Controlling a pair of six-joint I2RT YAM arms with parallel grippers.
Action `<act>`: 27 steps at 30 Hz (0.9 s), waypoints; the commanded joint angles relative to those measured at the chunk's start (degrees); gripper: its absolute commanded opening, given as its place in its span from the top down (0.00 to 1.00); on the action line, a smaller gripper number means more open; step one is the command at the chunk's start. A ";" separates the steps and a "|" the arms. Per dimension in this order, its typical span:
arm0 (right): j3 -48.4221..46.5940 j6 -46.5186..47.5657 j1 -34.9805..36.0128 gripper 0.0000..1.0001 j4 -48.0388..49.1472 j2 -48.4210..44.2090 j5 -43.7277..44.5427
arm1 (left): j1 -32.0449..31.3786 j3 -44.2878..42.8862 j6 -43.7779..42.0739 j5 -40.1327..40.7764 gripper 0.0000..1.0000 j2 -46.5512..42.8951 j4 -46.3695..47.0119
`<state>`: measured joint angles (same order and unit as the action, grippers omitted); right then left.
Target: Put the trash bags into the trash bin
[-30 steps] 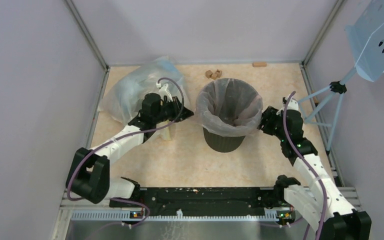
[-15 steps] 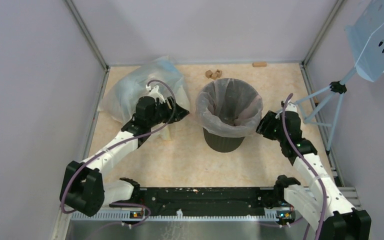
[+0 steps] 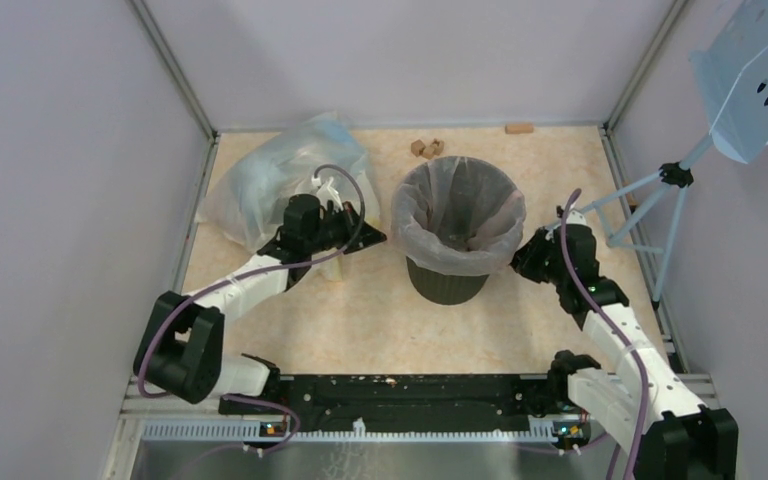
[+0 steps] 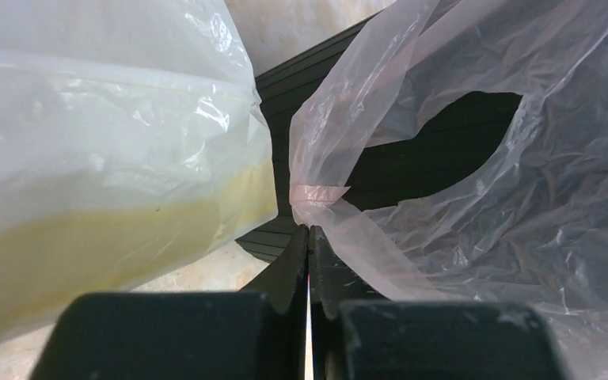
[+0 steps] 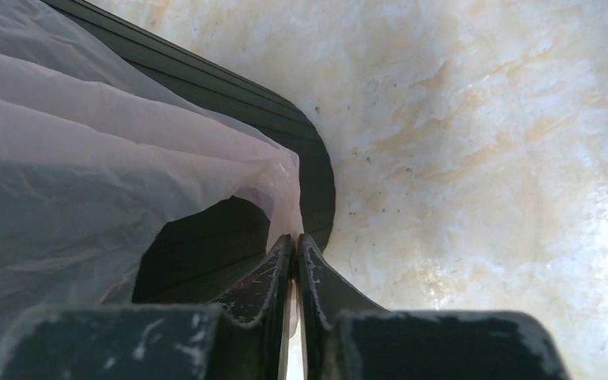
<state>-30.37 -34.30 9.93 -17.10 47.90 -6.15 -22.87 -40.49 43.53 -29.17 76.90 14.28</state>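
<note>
The black ribbed trash bin (image 3: 448,280) stands mid-table, lined by a pale pink see-through trash bag (image 3: 457,215) folded out over its rim. My left gripper (image 3: 378,238) is at the bin's left side. In the left wrist view its jaws (image 4: 309,231) are shut, with the bag's hem (image 4: 317,195) drawn taut into the tips against the dark bin (image 4: 443,150). My right gripper (image 3: 518,262) is at the bin's right side. Its jaws (image 5: 294,239) are shut on a fold of the pink film (image 5: 283,198) beside the bin's rim (image 5: 321,190).
A large clear plastic sack (image 3: 280,180) lies at the back left, close against my left arm and filling the left of the left wrist view (image 4: 103,142). A cream block (image 3: 332,268) sits under that arm. Small wooden pieces (image 3: 426,148) lie behind the bin. A blue tripod stand (image 3: 660,215) is on the right.
Both grippers have closed on the bag's edge, the left after opening wider first. The left arm swung out and back. The right gripper dropped a little beside the bin.
</note>
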 commanded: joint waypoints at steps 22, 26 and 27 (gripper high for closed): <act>-13.99 4.40 -0.40 0.34 -13.94 -4.91 18.31 | -2.76 0.39 0.11 -3.02 0.97 7.29 9.47; -22.74 10.57 -0.35 0.42 -17.16 -5.62 19.39 | -2.79 0.34 -0.01 -3.47 0.97 7.21 9.55; -25.13 12.17 -0.35 0.47 -17.28 -5.44 17.37 | -2.79 0.45 -0.12 -3.59 0.98 7.23 9.46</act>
<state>-46.68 -29.30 9.93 -30.55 43.62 9.15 -25.45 -39.83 44.82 -32.58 85.41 21.87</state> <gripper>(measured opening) 0.599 0.027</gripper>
